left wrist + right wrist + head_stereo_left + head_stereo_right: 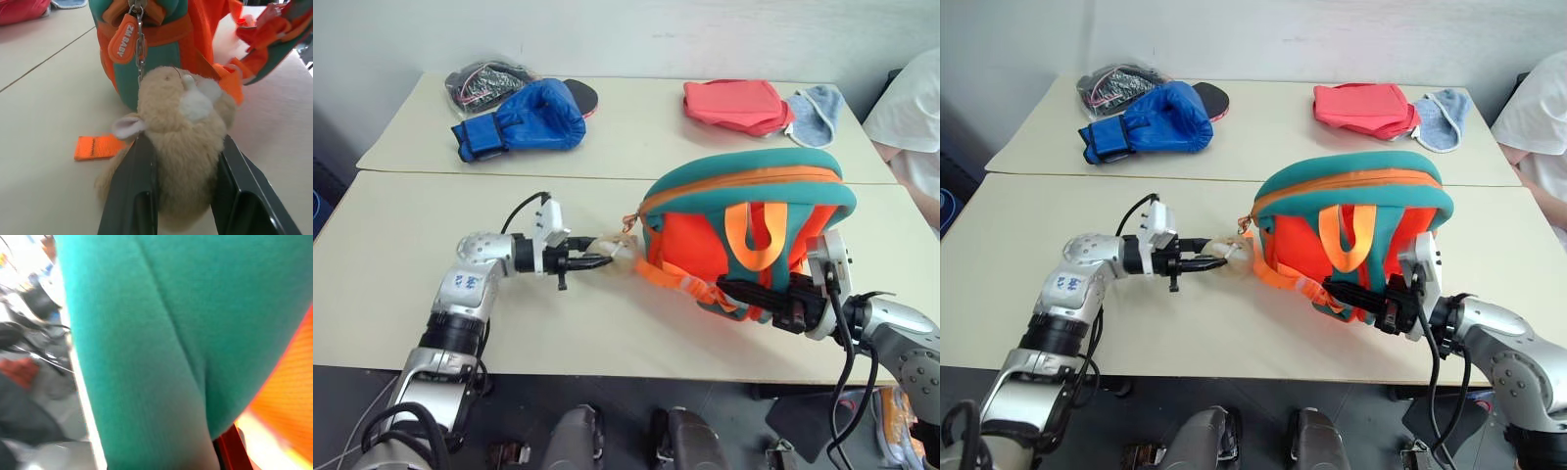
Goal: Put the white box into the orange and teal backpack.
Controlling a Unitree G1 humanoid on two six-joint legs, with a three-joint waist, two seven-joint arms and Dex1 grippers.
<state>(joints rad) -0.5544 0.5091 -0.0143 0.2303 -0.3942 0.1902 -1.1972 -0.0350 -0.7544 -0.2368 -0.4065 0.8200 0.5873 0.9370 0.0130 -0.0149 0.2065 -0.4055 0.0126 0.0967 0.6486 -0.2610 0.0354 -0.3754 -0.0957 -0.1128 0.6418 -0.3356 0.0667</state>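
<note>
Head view: orange and teal backpack point(744, 230) stands right of centre on surface point(401, 255), near front edge; bare room at frame left. Boxing glove point(521, 117), red cloth point(736, 105) well behind on far surface. Left gripper point(597, 260) at toy's side, right gripper point(759, 294) at pack's lower front, fingers narrow on strap webbing.

Left wrist view: fingers point(132, 196) part-open, flanking tan plush toy point(183, 147), touching both sides; zipper pull above.

Right wrist view: teal fabric close up.
</note>
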